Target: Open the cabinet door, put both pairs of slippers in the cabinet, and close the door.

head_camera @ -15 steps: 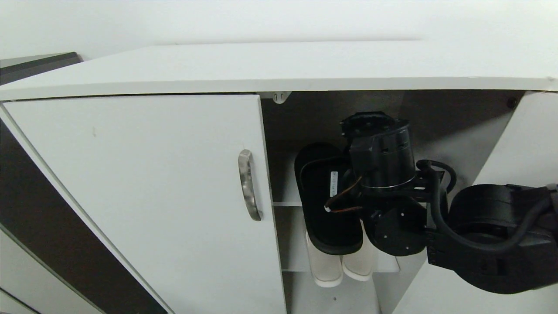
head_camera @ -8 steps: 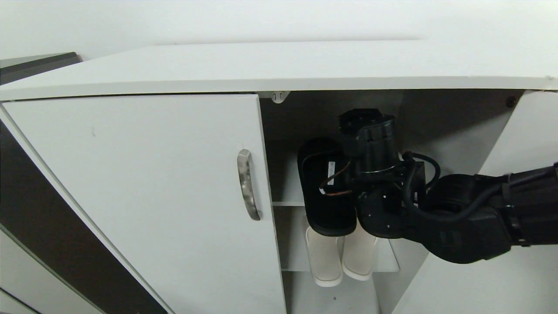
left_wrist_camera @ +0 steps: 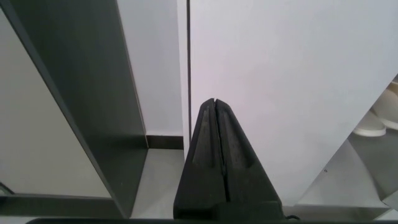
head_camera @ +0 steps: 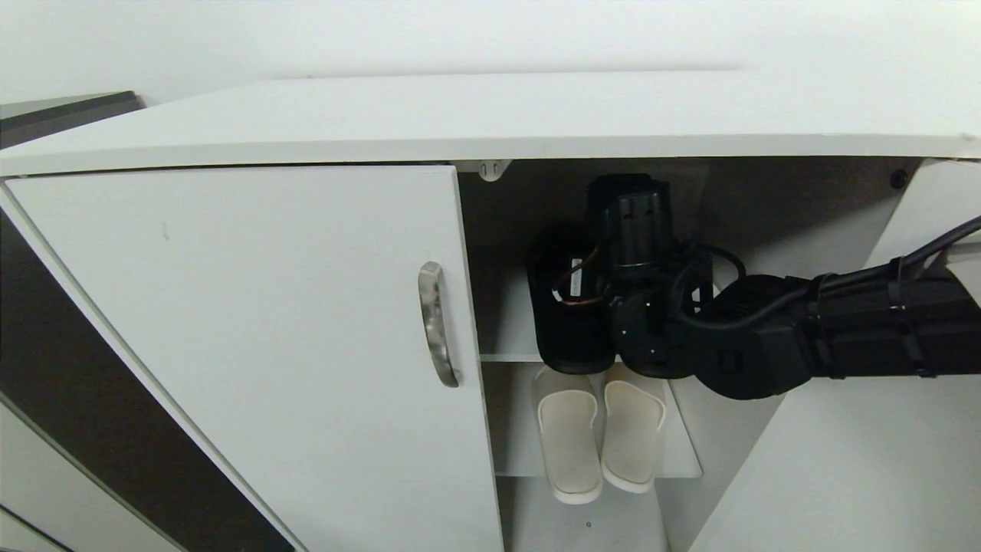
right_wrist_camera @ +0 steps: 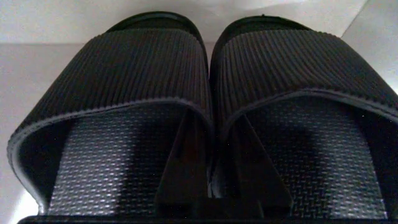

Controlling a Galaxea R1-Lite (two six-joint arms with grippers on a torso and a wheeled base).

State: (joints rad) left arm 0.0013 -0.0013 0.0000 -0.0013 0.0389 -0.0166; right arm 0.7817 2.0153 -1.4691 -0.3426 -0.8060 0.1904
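Head view placed the black slippers [head_camera: 563, 307] inside the cabinet [head_camera: 460, 115], above the upper shelf [head_camera: 502, 357], with their heels near its front edge. The white slippers [head_camera: 598, 433] lay on the lower shelf [head_camera: 682, 460]. The right claw [right_wrist_camera: 211, 162] was clamped on the black pair's touching inner walls. The left claw [left_wrist_camera: 214, 124] hung pressed together by the shut left door [head_camera: 230, 322]. Letting go with the heels overhanging could tip the pair off, or leave them blocking the open door [head_camera: 843, 460].
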